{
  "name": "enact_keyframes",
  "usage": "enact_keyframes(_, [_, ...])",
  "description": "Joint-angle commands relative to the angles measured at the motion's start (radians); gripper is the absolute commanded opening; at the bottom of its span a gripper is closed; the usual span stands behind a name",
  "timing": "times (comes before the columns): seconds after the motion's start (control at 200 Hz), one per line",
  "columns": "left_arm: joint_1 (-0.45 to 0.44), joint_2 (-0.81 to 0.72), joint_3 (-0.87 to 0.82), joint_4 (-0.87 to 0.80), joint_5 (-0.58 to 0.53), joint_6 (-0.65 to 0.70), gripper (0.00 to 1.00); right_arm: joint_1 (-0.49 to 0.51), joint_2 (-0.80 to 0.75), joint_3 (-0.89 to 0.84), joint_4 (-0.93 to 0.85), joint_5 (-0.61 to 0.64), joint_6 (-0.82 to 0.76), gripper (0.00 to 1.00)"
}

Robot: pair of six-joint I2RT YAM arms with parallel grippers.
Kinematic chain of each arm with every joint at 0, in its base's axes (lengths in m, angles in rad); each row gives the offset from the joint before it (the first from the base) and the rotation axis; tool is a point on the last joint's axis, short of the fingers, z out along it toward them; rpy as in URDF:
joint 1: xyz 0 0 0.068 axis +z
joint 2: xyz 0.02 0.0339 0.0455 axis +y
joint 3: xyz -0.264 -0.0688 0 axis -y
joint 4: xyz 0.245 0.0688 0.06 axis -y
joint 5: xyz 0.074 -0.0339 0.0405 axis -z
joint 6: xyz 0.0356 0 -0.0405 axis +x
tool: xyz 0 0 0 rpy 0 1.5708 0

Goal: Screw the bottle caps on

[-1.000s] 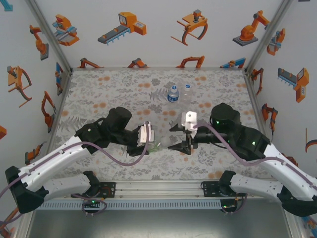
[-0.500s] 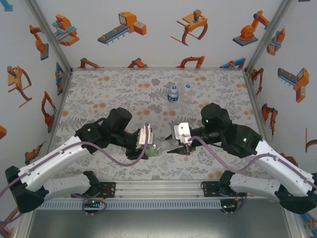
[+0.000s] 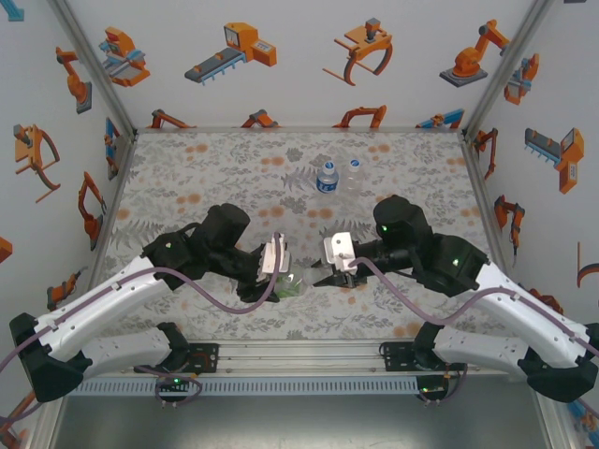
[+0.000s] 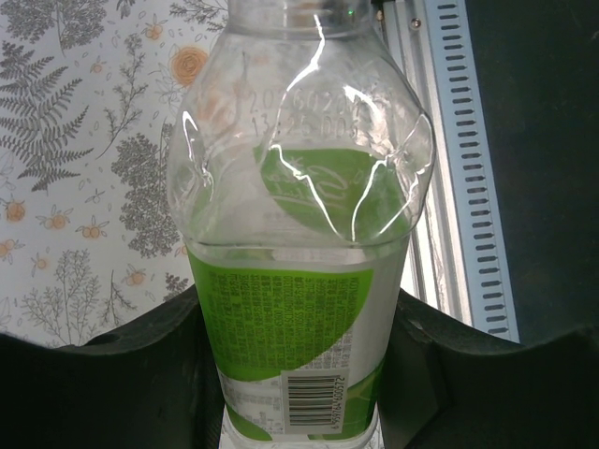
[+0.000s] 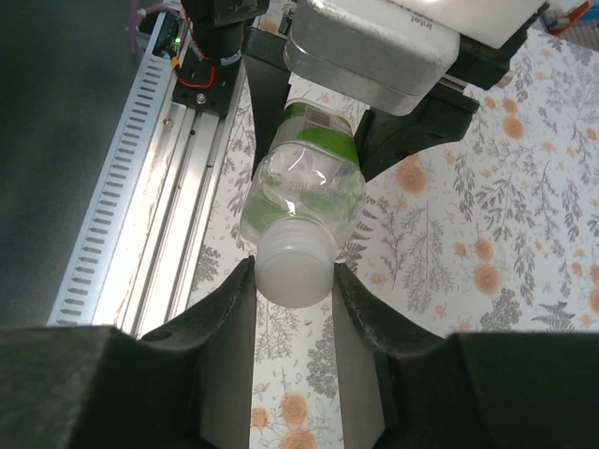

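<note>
My left hand is clamped round the green-label bottle, gripping it at the label; the bottle is tipped over on its side, neck pointing at my right hand, above the tabletop near the middle of its near edge; my right hand is closed on the white cap, a finger on either side, the cap sitting at the bottle's mouth; the blue-label bottle and the plain bottle stand side by side toward the far edge.
</note>
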Motion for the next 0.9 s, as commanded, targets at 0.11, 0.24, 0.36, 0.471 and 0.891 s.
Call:
enact_keyframes(0.11, [-0.005, 0.004, 0.010, 0.064, -0.051, -0.003, 0.00, 0.005, -0.024, -0.066, 0.131, 0.157, 0.404, 0.00])
enact_keyframes(0.24, [-0.006, 0.009, -0.025, 0.175, -0.124, -0.016, 0.00, 0.005, -0.078, -0.154, 0.275, 0.382, 0.884, 0.00])
enact_keyframes(0.36, [-0.005, 0.018, -0.042, 0.223, -0.209, -0.006, 0.00, 0.006, -0.118, -0.208, 0.291, 0.543, 1.274, 0.00])
enact_keyframes(0.471, [-0.005, 0.023, -0.065, 0.271, -0.254, 0.002, 0.00, 0.004, -0.132, -0.205, 0.219, 0.666, 1.550, 0.00])
enact_keyframes(0.891, [-0.005, 0.074, -0.046, 0.267, -0.197, 0.017, 0.00, -0.017, -0.091, -0.156, 0.139, 0.704, 1.689, 0.00])
